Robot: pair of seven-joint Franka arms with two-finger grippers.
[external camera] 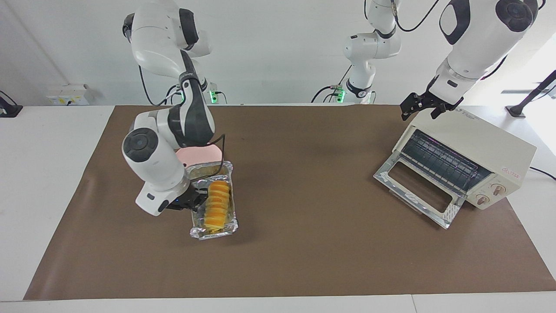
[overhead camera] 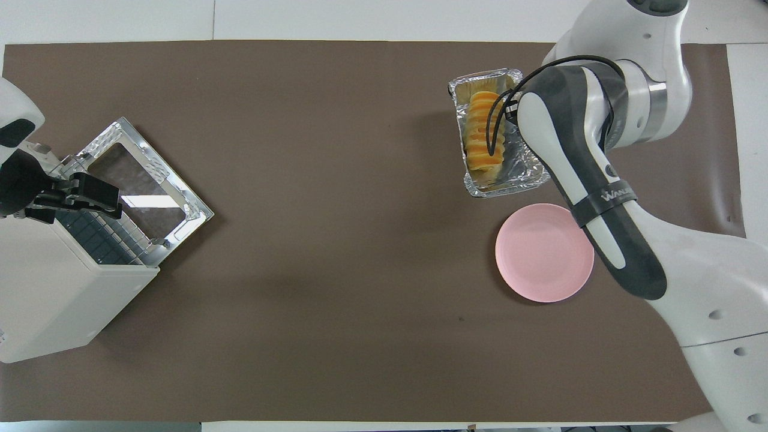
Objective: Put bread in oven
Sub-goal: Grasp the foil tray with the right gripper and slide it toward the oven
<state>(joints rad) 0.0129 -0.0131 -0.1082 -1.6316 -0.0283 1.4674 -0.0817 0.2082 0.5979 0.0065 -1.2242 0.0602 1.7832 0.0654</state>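
Bread [external camera: 217,205], a yellow-orange ridged loaf, lies in a crinkled foil tray [external camera: 230,174] at the lower left of centre in the facing view, and at the upper right in the overhead view [overhead camera: 485,135]; the tray appears lifted off the brown counter [external camera: 304,243], its shadow falling below it, with the pink plate [overhead camera: 543,252] just beside it and partly hidden by the arm in the facing view. The right end effector [external camera: 191,203] is pressed together on the tray's long rim, so it pinches the foil and not the loaf itself; its arm comes in from the upper left of the facing frame. The oven [external camera: 491,148] sits at the right of that frame, well apart from the tray, with its glass door [external camera: 419,191] dropped flat and the wire rack [external camera: 441,160] exposed. The left end effector [external camera: 423,106] hovers spread over the oven's top rear corner, holding nothing; that arm waits.

The step in hand looks like the carry: tray and bread are up and have the whole width of the counter to cross. The next move calls for a level traverse toward the open door, keeping the thin foil from sagging or tipping the loaf, then lining the tray's short end with the rack opening, which stands at an angle to the counter edge.
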